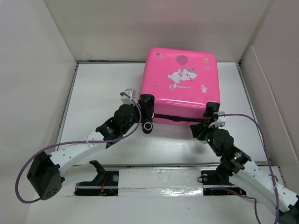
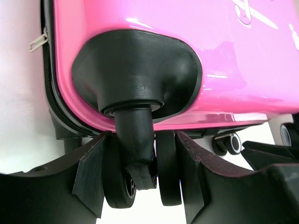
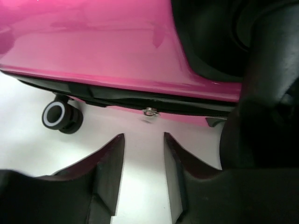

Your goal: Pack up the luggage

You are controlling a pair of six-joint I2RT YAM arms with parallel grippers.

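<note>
Luggage: glossy hot-pink hard-shell suitcase with rounded corners, lying flat and shut but only partly zipped on the white table, far centre-right; contents hidden.
Left gripper: rubbery pads clamped on the black twin-wheel caster.
Right gripper: fingers spread and empty, near the black zipper seam.

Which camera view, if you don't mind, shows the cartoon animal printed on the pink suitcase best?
Top external: the cartoon animal shows whole on the luggage. The left wrist view catches only white slivers of print at its top edge; the right wrist view shows plain pink shell.
</note>
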